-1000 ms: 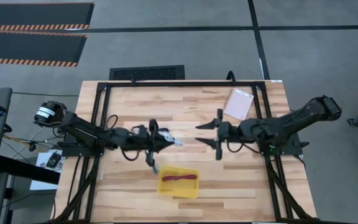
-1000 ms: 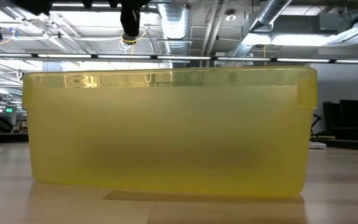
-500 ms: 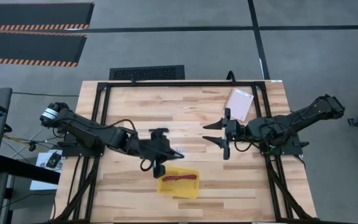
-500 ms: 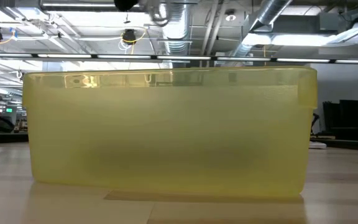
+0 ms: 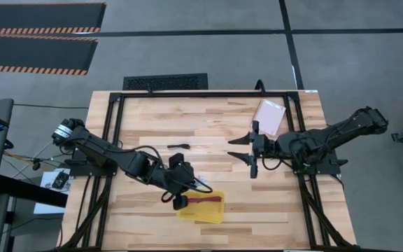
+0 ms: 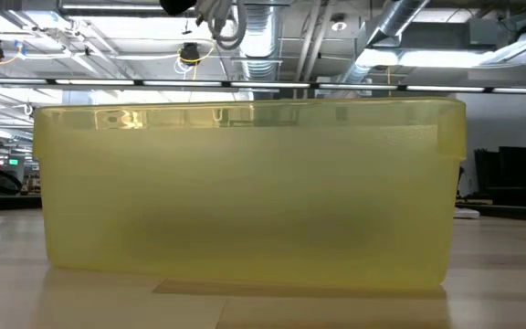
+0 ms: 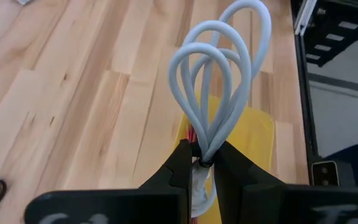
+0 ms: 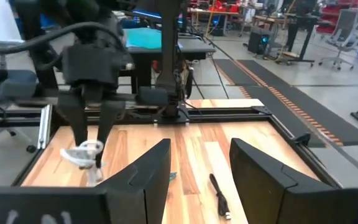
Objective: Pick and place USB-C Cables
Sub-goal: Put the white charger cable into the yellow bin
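Left gripper (image 7: 199,167) clamped on white USB-C cable (image 7: 219,81), poised over yellow tray's (image 5: 212,212) nine-o'clock edge for release; right gripper (image 5: 240,148) parked part open.

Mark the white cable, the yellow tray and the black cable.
white cable (image 7: 219,74), left wrist view, on its loops above the shut fingers
yellow tray (image 5: 212,213), high view, on its bare floor
black cable (image 5: 178,145), high view, on its middle

a grey concrete floor (image 5: 208,49) surrounds the wooden bench (image 5: 215,119), with hazard-striped black mats (image 5: 37,35) beyond its far left corner. silver ducts (image 6: 400,27) and strip lights (image 6: 199,84) run overhead. desks (image 8: 229,15) and office chairs (image 8: 347,31) stand behind.
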Robot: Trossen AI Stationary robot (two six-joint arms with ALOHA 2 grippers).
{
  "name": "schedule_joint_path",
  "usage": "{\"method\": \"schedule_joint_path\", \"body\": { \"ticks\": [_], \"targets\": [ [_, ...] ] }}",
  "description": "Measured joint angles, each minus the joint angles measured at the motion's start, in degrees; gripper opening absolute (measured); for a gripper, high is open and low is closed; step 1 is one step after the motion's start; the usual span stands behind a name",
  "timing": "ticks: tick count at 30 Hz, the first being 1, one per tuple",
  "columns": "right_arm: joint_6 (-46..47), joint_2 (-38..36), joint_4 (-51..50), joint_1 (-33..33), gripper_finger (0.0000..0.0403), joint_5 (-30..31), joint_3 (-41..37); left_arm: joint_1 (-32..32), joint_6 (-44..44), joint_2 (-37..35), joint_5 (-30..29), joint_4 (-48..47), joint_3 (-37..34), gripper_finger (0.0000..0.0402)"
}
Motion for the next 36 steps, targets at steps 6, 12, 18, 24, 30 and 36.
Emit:
{"method": "schedule_joint_path", "body": {
  "ticks": [6, 12, 18, 24, 30, 36],
  "targets": [
    [3.3, 0.0, -0.9, -0.4, 0.0186, -0.1, 0.0, -0.9, 0.2, 3.0, 0.1, 0.3, 0.0, 0.0014],
    [3.6, 0.0, -1.4, 1.0, 0.0184, -0.2, 0.0, -1.6, 1.2, 10.9, 1.9, -0.2, 0.0, 0.0014],
    [3.8, 0.0, -1.9, 2.0, 0.0184, -0.2, 0.0, -1.6, -0.8, 17.6, 4.9, 0.9, -0.1, 0.0017],
    [6.7, 0.0, -4.7, 2.0, 0.0184, -0.2, 0.0, -1.0, -0.9, 19.8, 7.6, 3.9, -0.1, 0.0018],
    [9.3, 0.0, -6.8, 2.0, 0.0184, -0.4, 0.0, -0.4, -3.2, 19.8, 6.3, 2.0, -0.1, 0.0033],
    [9.4, 0.0, -7.4, 2.0, 0.0184, -0.4, 0.0, 0.1, -4.0, 19.8, 7.8, 2.5, -0.6, 0.0051]
  ]
}}
